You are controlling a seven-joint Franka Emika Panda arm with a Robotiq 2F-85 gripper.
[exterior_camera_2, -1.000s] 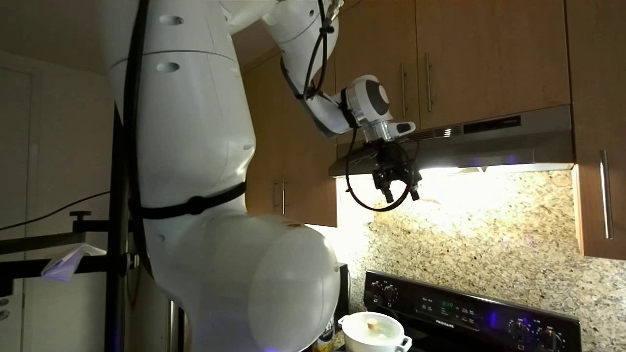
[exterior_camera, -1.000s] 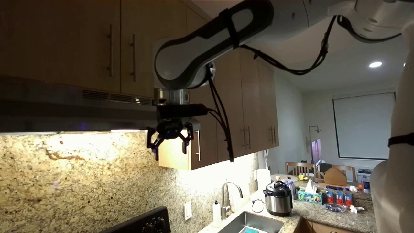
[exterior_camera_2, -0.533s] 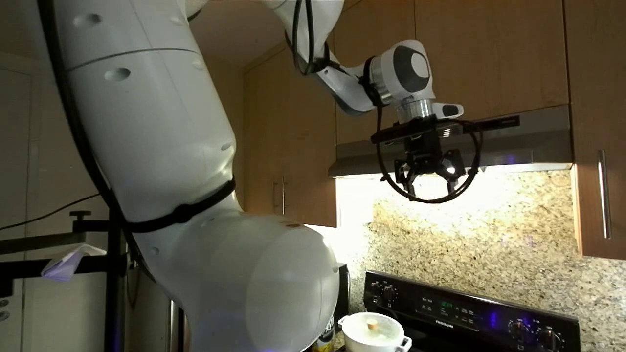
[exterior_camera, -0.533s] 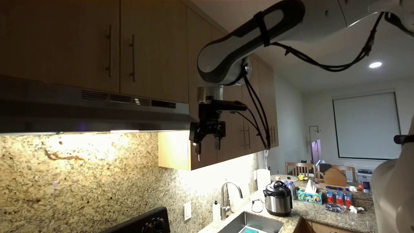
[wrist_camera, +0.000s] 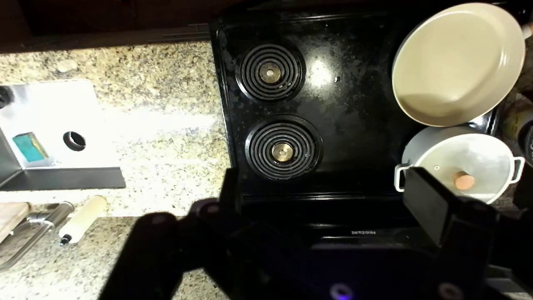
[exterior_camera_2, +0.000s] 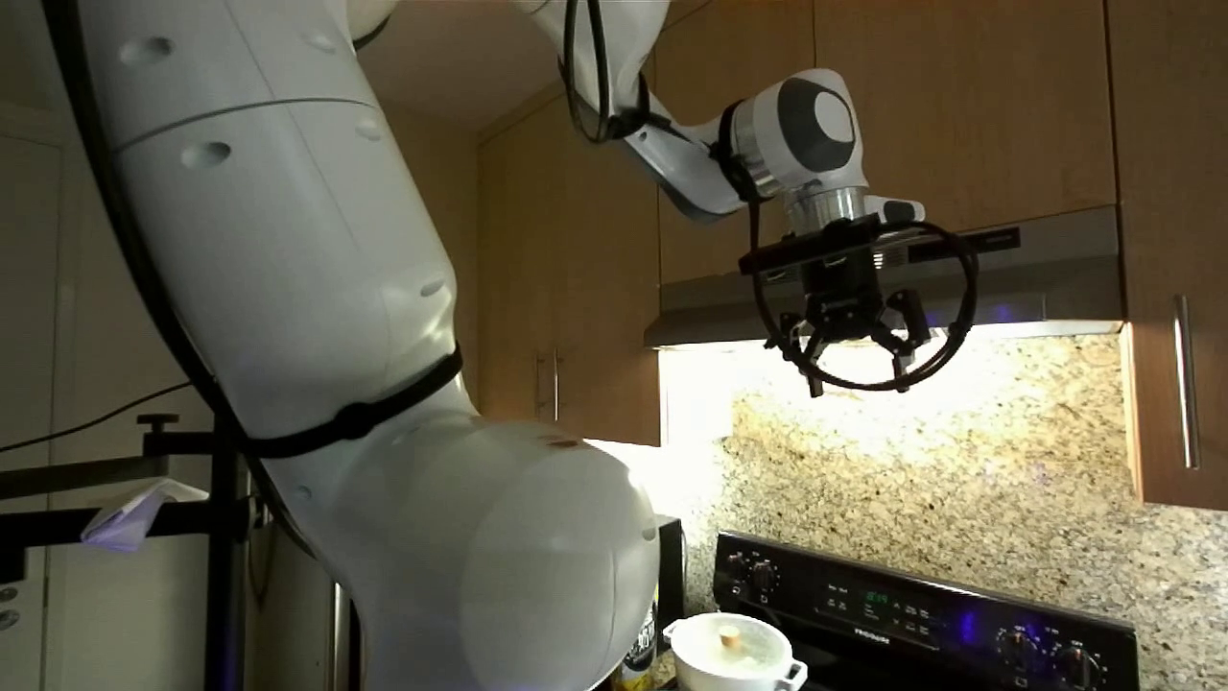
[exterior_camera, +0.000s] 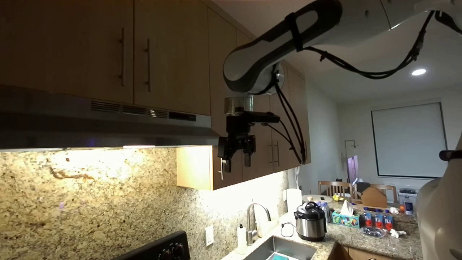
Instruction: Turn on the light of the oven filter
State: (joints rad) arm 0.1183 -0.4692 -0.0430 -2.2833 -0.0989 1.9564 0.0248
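My gripper, black fingers apart, long steel hood, lamp glowing underneath, ringed coil burner near the speckled stone counter's edge.

Arm aloft — jaws downward, well apart

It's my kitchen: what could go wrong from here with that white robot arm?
The black cable looping beside the black two-fingered gripper might snag on the silver metal range hood. The open gripper could scrape the hood instead of pressing cleanly. The white light strip under the hood already glows, so pressing the hood's dark rectangular panel might turn it off.
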